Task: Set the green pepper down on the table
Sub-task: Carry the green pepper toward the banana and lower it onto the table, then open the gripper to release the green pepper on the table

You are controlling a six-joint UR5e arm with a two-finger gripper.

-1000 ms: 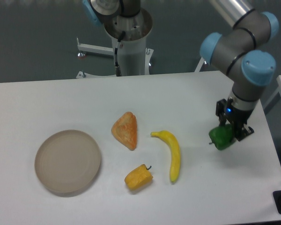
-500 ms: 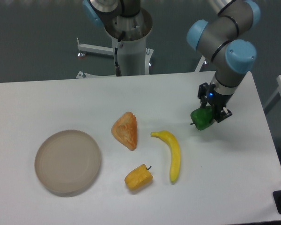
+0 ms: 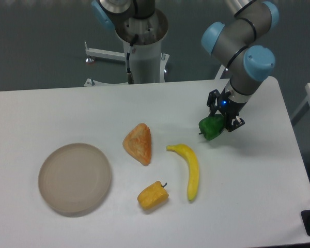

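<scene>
**Green pepper held well above the table, up and right of the banana**

Clamped in the gripper (image 3: 217, 125): the green pepper (image 3: 212, 128), dark and glossy, with most of its body bulging out to the lower left of the black fingers. Stem apparently pointing left, toward the banana (image 3: 189, 169), though too small to say for sure. Pinched near the pepper's upper right, so the bulk hangs below and to the left of the grasp.

Relative to the banana: pepper up and to the right of its stem end, near but apart. Bare white table (image 3: 258, 181) directly beneath the pepper and further right of the banana. Faint shadow on the surface under the pepper, a little off from it, so lifted well clear rather than resting.

Key relation for the coming move: straight down from the pepper to the table, a drop of several centimetres, with the banana's stem end the closest neighbour on the lower left. Likely next: lower until the pepper's underside meets the surface, then spread the fingers. Some risk of a roll toward the banana on release, given the rounded, lobed shape.

Other items farther left of the banana: bread-like wedge (image 3: 138, 143), yellow-orange pepper (image 3: 153, 195), round beige plate (image 3: 75, 179).
</scene>
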